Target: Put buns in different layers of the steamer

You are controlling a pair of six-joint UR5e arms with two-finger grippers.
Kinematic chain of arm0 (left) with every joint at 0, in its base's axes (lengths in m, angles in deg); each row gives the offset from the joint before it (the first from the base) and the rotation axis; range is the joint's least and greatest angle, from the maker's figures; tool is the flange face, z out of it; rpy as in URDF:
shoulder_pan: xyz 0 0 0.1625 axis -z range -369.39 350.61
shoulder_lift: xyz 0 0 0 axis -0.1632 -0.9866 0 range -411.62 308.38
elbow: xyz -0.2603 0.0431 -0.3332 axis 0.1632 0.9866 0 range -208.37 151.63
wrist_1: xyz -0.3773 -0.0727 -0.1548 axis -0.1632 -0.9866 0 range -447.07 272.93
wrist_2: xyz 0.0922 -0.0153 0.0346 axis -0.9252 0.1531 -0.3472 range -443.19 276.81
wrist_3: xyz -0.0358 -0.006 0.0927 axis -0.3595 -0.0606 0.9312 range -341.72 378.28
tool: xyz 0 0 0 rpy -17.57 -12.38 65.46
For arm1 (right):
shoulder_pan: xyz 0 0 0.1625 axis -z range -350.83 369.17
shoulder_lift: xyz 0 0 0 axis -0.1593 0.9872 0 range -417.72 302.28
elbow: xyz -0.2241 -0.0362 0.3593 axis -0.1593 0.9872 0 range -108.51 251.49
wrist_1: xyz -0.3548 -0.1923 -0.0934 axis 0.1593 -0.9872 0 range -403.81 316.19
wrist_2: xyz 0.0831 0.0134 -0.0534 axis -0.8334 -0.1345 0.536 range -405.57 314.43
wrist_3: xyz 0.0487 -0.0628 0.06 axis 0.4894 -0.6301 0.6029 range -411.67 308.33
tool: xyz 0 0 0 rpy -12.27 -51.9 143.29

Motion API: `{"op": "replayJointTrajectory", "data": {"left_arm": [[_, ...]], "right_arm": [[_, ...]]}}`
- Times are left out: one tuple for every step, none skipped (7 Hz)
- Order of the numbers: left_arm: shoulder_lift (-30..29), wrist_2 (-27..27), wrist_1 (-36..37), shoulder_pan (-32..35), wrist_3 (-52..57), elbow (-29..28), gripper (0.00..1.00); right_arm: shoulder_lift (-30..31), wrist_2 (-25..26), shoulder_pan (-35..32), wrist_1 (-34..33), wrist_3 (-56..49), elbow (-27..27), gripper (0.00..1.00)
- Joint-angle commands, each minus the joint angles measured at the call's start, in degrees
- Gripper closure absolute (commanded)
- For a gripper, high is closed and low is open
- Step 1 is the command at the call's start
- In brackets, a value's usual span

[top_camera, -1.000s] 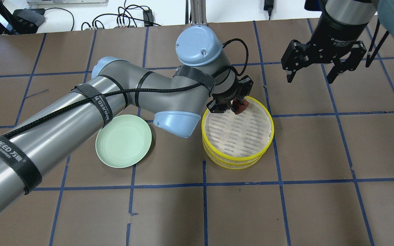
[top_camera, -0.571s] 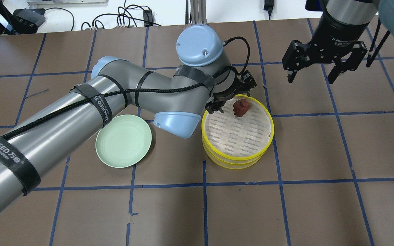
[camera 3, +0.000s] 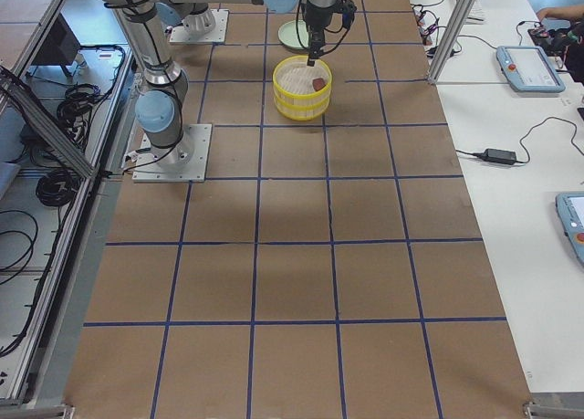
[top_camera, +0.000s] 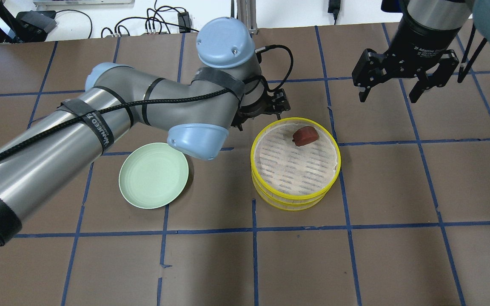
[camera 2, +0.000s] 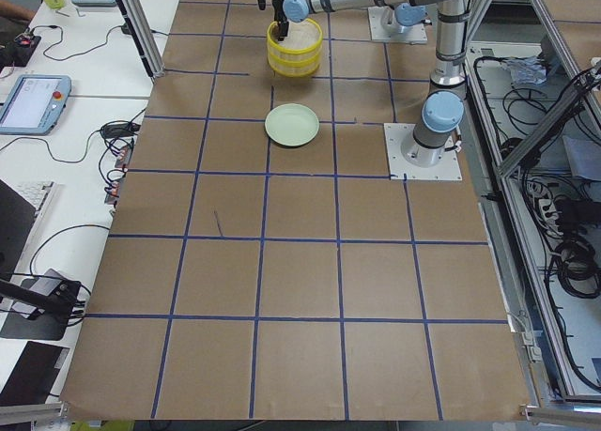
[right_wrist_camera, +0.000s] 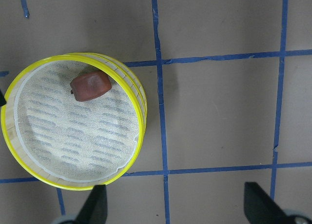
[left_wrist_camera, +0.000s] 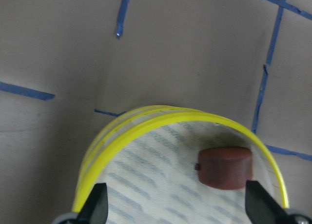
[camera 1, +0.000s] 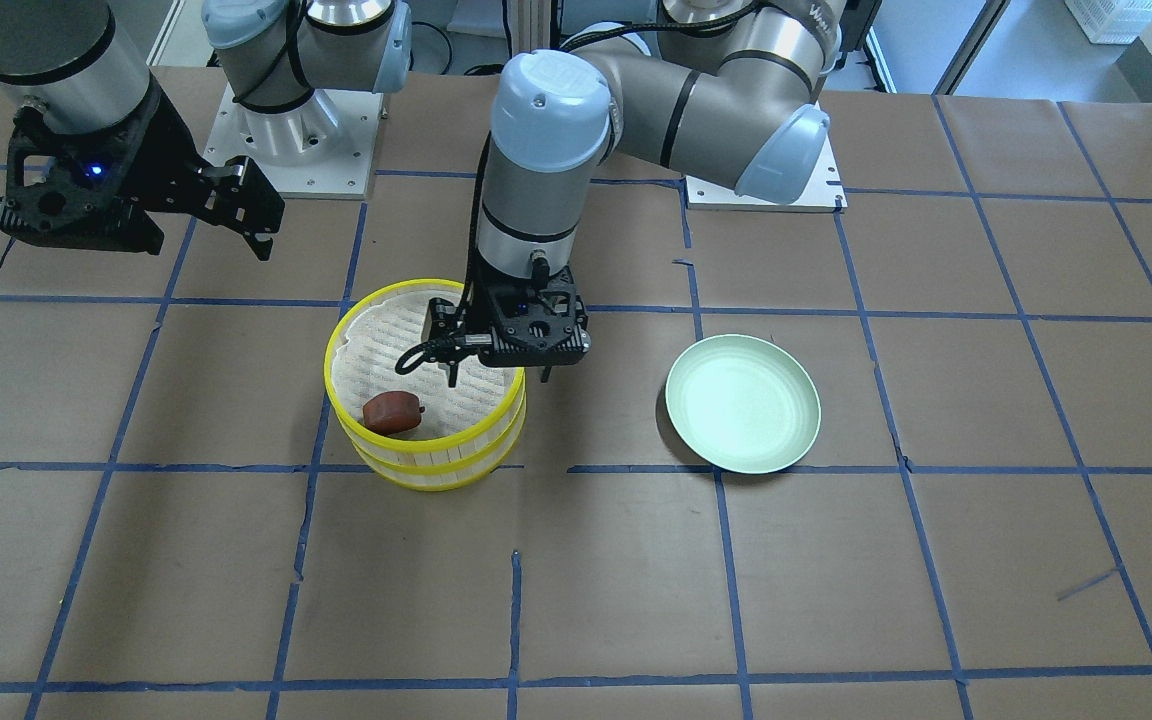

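Observation:
The reddish-brown bun [top_camera: 303,136] lies in the top layer of the steamer [top_camera: 289,203], near its far rim. It also shows in the front view [camera 1: 393,412] and in both wrist views [left_wrist_camera: 225,167] [right_wrist_camera: 90,86]. The two yellow-rimmed layers stand stacked [camera 1: 436,460]. My left gripper [top_camera: 260,114] is open and empty, raised beside the stack's far-left rim [camera 1: 498,377]. My right gripper [top_camera: 387,95] is open and empty, high to the stack's far right. The white bun shows in no view.
An empty pale green plate [top_camera: 153,175] lies left of the steamer, under my left forearm; it also shows in the front view [camera 1: 743,402]. Brown table with blue tape lines. Cables run along the far edge.
My left gripper opened and let go of the brown bun, which now lies in the top layer. The gripper then drew back to the left, off the rim. The right arm barely moved.

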Motion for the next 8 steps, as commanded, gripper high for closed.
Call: {"op": "replayJointTrajectory", "data": {"left_arm": [[6.2,-0.4,-9.5,-12.9,23.4,-0.3,0.00],[9.8,-0.3,-14.7,-18.9,30.0,-0.2,0.00],[12.9,-0.4,-20.3,-23.4,30.9,-0.4,0.00],[16.0,-0.6,-25.4,-26.3,31.0,-0.4,0.00],[17.8,-0.9,-26.1,-26.2,31.0,-0.2,0.00],[18.2,-0.9,-26.4,-26.1,31.0,-0.2,0.00],[19.3,-0.8,-27.2,-25.9,31.0,0.1,0.00],[19.7,-0.9,-27.4,-25.9,31.0,0.6,0.00]], "right_arm": [[0.2,2.1,-0.1,-1.8,0.2,0.1,0.00],[0.2,2.2,-0.1,-1.4,0.2,0.0,0.00],[0.1,2.2,-0.1,-1.4,0.1,0.0,0.00],[0.1,2.1,-0.1,-1.4,0.1,-0.1,0.00],[0.2,2.0,-0.2,-1.4,0.2,-0.3,0.00],[0.3,2.0,-0.2,-1.4,0.2,-0.7,0.00],[0.7,2.1,-0.2,-1.4,0.2,-0.8,0.00],[0.7,2.0,-0.2,-1.5,0.2,-0.9,0.00]]}}
